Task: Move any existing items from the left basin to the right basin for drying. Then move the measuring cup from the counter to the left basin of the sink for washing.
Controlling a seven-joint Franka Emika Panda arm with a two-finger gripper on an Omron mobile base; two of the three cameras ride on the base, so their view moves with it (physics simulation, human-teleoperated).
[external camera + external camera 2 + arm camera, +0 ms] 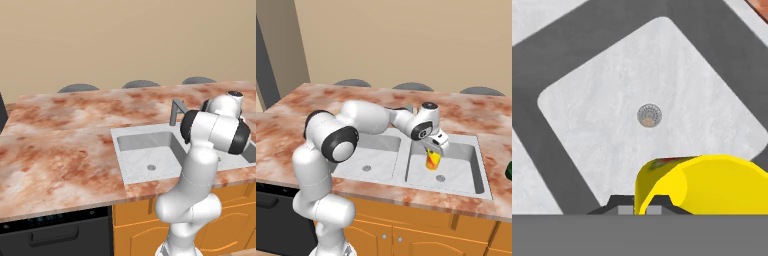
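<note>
Where the arm bends over the sink [145, 131] in the left base view, its white elbow and dark joints cover the divider and most of the right basin, so the hand itself is hidden behind them. What shows plainly is the left basin [131, 165], a pale speckled bowl with a small round drain in its floor and nothing lying in it. The grey faucet [176, 109] stands at the back rim, just left of the arm's upper joints, and the marbled counter [60, 160] spreads out to the left.

From the right base view the arm reaches forward across the sink, and the gripper [433, 152] hangs over the right basin [463, 172], pointing down. Its jaws are closed on the yellow cup [432, 160], which sits tilted between them, a red mark on its face, lifted clear above the basin floor and the drain beneath. The left basin lies beside it, past the divider. At the far right edge of the counter a dark green sliver [509, 171] peeks in; too little of it shows to name it.

Looking down along the hand, the cup's yellow body bulges up from the bottom right, pinched at the dark finger tips [619, 204], with a trace of red along its upper rim. Below lies the pale basin floor with its round drain [649, 115].
</note>
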